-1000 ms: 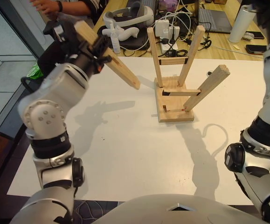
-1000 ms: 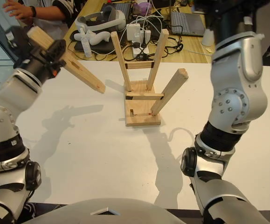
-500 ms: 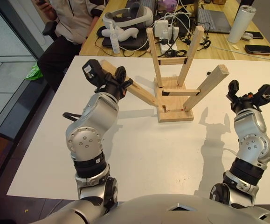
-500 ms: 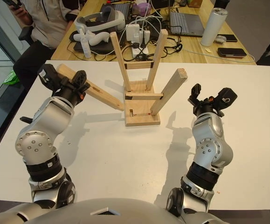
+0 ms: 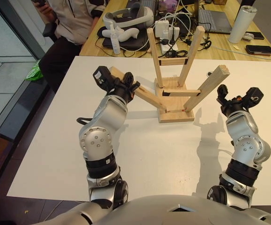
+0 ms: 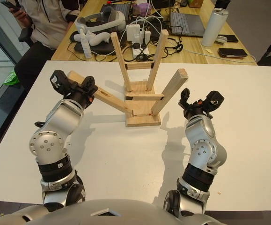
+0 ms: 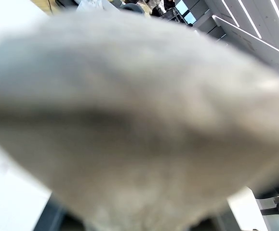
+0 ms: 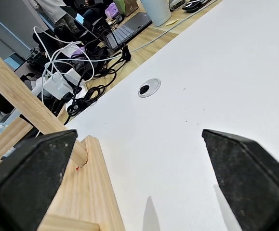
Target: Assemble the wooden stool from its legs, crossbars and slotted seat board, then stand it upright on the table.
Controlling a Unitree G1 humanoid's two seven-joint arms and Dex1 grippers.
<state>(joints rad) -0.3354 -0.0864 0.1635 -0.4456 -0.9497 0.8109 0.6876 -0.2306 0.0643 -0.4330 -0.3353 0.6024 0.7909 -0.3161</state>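
Observation:
The stool lies upside down, its seat board [image 5: 176,115] flat on the white table [image 5: 140,154]. Two legs [image 5: 155,55] stand up from it, joined by a crossbar [image 5: 173,61]. A third leg [image 5: 211,86] leans out to the right above a lower crossbar [image 5: 182,93]. My left gripper [image 5: 128,85] is shut on the fourth leg [image 5: 147,96], which slants down with its lower end at the board's near left corner. My right gripper [image 5: 236,96] hangs open just right of the leaning leg, its black fingertips [image 8: 28,178] wide apart with nothing between them. Something blurred and close blocks the left wrist view.
Behind the table stands a wooden desk [image 5: 219,44] with a headset [image 5: 128,16], a spray bottle [image 5: 115,40], chargers and cables [image 5: 169,33], a laptop, a tumbler [image 5: 243,21] and phones. A cable hole [image 8: 150,87] lies right of the stool. The table's front half has free room.
My left arm has swung the fourth leg down from up high until its end reached the seat board. My right arm dropped from overhead and drew in beside the leaning leg.

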